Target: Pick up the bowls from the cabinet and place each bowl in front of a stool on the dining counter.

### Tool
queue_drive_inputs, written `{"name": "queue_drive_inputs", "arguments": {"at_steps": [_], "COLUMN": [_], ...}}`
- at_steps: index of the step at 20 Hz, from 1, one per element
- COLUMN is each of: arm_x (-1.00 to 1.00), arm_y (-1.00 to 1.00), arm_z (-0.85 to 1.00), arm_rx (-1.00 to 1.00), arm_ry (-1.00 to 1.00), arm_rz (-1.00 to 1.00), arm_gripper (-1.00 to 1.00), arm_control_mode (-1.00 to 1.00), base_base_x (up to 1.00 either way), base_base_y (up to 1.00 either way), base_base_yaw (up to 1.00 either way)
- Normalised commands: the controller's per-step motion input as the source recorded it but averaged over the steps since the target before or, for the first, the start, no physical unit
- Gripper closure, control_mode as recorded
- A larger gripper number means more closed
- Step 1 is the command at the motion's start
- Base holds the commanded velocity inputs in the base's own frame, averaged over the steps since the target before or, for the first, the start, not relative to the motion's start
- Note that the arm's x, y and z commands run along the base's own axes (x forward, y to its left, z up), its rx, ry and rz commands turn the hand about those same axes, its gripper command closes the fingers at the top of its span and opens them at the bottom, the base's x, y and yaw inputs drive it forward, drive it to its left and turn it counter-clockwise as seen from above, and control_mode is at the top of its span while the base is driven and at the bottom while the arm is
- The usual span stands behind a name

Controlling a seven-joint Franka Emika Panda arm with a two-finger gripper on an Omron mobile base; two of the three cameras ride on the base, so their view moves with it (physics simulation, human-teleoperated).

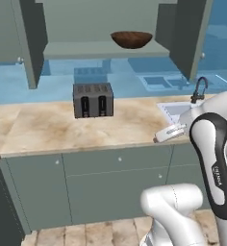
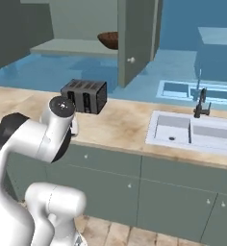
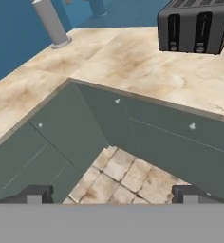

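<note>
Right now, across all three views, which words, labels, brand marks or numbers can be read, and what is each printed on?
Small pale lettering on the dark band of the robot arm, left base view: too blurred to read.
Toaster: no readable label or markings.
Cabinet, bowl, sink and drawer fronts: no text.

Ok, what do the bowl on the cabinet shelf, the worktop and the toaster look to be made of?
Bowl: dark brown wood by its look, with faint grain and a dull sheen.
Worktop: beige veined stone, probably polished marble, going by the cloudy brown veins.
Toaster: dark grey body with black slots and front panels, likely brushed metal, though painted plastic would look the same.
</note>
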Motion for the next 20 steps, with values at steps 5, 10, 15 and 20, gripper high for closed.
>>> {"name": "queue_drive_inputs", "arguments": {"at_steps": [5,10,15,20], "arm_x": [0.00,0.00,0.00,0.00], "arm_y": [0.00,0.00,0.00,0.00], "arm_z": [0.00,0.00,0.00,0.00], "arm_rx": [0.00,0.00,0.00,0.00], "arm_ry": [0.00,0.00,0.00,0.00], "arm_rz": [0.00,0.00,0.00,0.00], "arm_gripper": [-1.00,-1.00,-1.00,-1.00], "arm_control_mode": [1.00,1.00,1.00,1.00], "base_base_x": [0.48,0.43,0.39,0.59], "base_base_y": [0.73,0.55,-0.06,-0.03], "base_base_yaw": [-0.26,-0.23,-0.11,-0.04]}}
